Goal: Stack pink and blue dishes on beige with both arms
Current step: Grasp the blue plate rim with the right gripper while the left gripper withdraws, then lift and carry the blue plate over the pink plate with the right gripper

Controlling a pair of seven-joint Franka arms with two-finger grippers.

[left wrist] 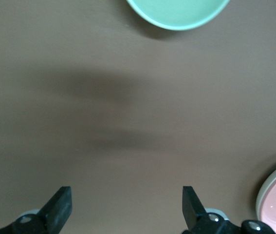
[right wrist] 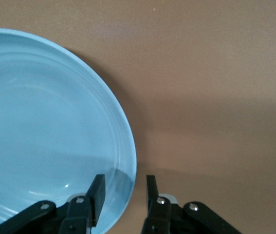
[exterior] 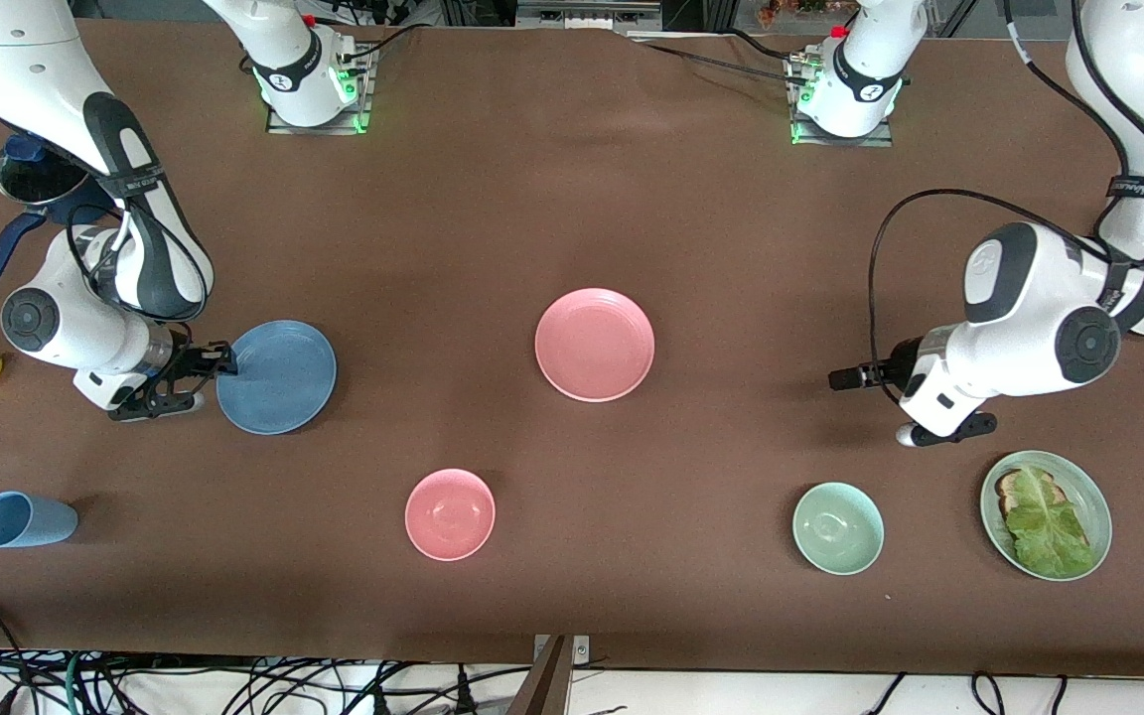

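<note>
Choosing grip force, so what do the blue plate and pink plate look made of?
Blue plate: likely glazed ceramic or melamine; smooth, with soft sheen and faint rings. Pink plate: probably the same, matte with a paler rim. Neither look settles it.

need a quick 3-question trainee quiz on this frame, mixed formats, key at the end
1. True or false: the right gripper has its fingers either side of the blue plate's rim.
2. Multiple choice: the left gripper is over A) the pink plate B) bare table C) the pale green bowl.
3. Fill in: the dish holding the lettuce is a pale green ____.

Key
1. True; one finger sits above the plate and one outside its edge.
2. B; its fingers are wide open with nothing between them.
3. Plate.
</note>
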